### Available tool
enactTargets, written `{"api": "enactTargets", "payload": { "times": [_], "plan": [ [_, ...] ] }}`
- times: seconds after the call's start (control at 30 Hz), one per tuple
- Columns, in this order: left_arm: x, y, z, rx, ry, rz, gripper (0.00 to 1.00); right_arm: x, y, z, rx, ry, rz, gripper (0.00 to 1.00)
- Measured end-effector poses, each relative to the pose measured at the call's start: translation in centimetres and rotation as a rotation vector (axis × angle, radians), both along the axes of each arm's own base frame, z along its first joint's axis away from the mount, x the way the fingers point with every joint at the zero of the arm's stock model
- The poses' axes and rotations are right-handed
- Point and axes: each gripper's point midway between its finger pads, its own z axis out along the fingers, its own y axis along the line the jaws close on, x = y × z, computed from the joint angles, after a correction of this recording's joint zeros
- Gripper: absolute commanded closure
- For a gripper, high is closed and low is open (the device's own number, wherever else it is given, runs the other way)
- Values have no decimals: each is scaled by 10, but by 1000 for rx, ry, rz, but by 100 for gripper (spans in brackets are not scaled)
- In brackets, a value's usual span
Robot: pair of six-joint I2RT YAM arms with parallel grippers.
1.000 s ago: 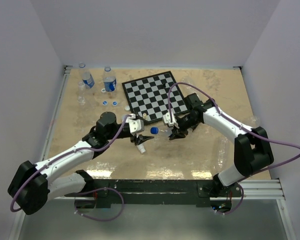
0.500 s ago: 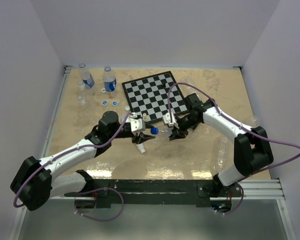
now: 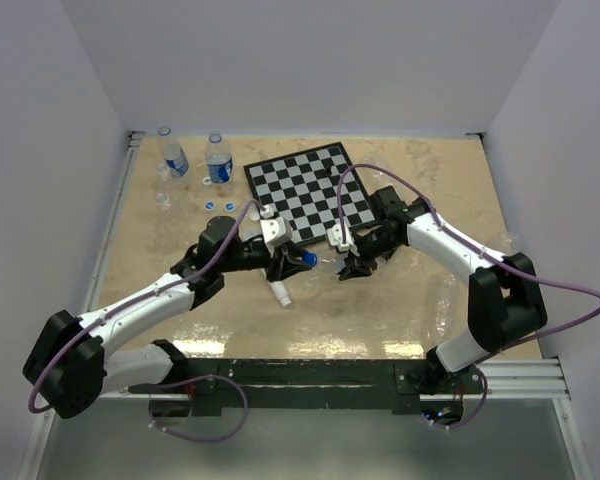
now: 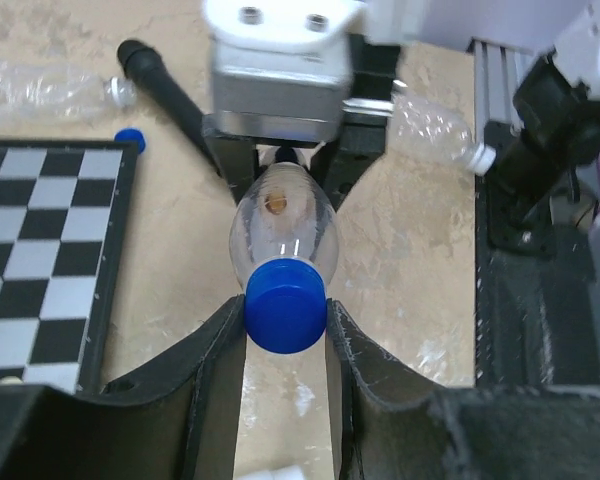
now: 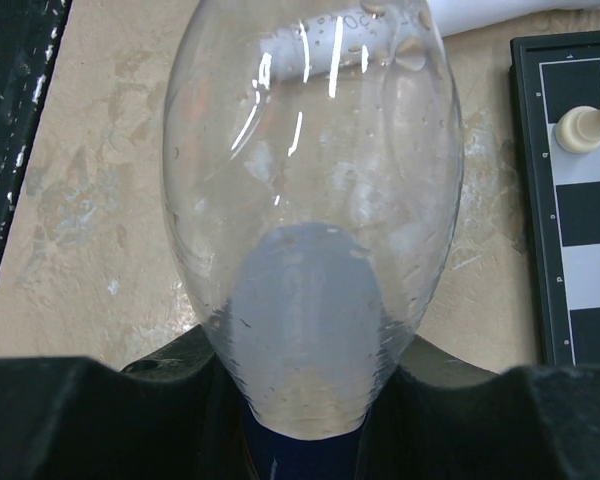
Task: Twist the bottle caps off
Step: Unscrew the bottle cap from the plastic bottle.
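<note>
- Held tilted between the two arms, cap end higher, the clear bottle has its long axis running left to right, just near of the chessboard.
- Its blue cap is screwed on and points left, toward the left arm. The rounded base points right.
- The left pincer is narrowed onto the blue cap, with one dark finger pressed against each side.
- The right pincer clamps the bottle's body from both sides. The clear wall fills the right wrist view.
- The held bottle carries no label or readable writing.
- Two upright labelled bottles stand at the far left of the surface. Their blue labels are too small to read.
- Two loose blue caps lie just near of them.
- A pale chess piece rests on the board's edge.
</note>
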Motion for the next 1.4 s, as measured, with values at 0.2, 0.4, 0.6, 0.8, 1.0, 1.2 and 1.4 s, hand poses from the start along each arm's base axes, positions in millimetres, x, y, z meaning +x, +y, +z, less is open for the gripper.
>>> {"api": "enactTargets", "payload": {
  "times": [0.2,0.4,0.6,0.8,1.0,1.2,1.4],
  "plan": [
    [12,4,7,-29,437,263,100,6,4,4,19,-4,-25,93],
    [25,4,11,-54,783,476,100,19,7,9,34,-15,-75,94],
    [34,2,6,-144,1014,610,100,26,3,6,4,-7,-130,94],
    [41,1,4,-205,1130,674,88,29,0,5,-8,6,-162,94],
    [43,1,4,-196,1088,664,42,30,0,5,-9,7,-169,94],
    [40,8,19,-160,826,563,9,27,4,7,8,10,-150,94],
    [31,24,33,-56,506,466,5,27,4,7,9,2,-142,93]
  ]
}}
